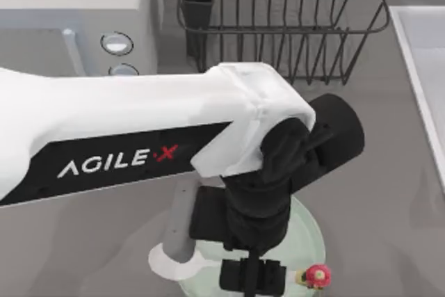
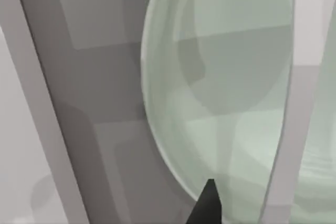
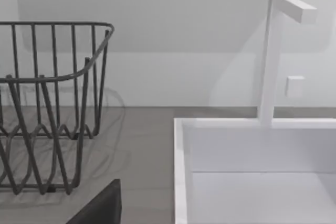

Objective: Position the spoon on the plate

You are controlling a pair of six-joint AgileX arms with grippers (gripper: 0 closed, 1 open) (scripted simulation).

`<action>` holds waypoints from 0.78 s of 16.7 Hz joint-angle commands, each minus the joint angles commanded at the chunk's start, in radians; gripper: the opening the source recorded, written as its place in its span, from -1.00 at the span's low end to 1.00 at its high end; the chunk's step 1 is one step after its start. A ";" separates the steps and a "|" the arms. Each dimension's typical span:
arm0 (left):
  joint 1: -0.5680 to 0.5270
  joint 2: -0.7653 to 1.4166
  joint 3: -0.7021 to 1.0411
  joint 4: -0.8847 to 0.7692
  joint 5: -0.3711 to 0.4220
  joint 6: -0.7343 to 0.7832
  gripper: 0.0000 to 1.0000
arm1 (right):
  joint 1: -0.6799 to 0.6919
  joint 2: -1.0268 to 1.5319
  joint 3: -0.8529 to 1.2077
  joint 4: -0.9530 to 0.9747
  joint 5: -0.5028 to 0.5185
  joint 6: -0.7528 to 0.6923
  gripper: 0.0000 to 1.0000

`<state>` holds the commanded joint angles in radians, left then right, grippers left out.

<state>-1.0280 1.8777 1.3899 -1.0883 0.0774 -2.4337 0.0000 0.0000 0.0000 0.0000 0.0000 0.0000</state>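
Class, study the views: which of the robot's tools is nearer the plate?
Left. The left tool hangs right above the plate, with the spoon. The right arm is parked away, facing the sink.

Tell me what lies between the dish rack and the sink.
In the right wrist view, bare grey countertop separates the dish rack from the sink.

Top cam overhead; left wrist cam close over plate [image 2: 220, 77].

Wire dish rack [image 1: 278, 26] behind; sink [image 3: 252, 171] at right.
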 joint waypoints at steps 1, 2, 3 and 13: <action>0.009 0.012 0.002 0.017 -0.010 -0.008 -1.00 | 0.000 0.000 0.000 0.000 0.000 0.000 1.00; 0.019 0.025 0.005 0.034 -0.021 -0.016 -1.00 | 0.000 0.000 0.000 0.000 0.000 0.000 1.00; 0.029 0.039 0.007 0.051 -0.032 -0.024 -1.00 | 0.000 0.000 0.000 0.000 0.000 0.000 1.00; 0.082 0.158 -0.005 0.148 -0.086 -0.068 -1.00 | 0.000 0.000 0.000 0.000 0.000 0.000 1.00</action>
<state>-0.9456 2.0361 1.3847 -0.9404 -0.0087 -2.5020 0.0000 0.0000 0.0000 0.0000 0.0000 0.0000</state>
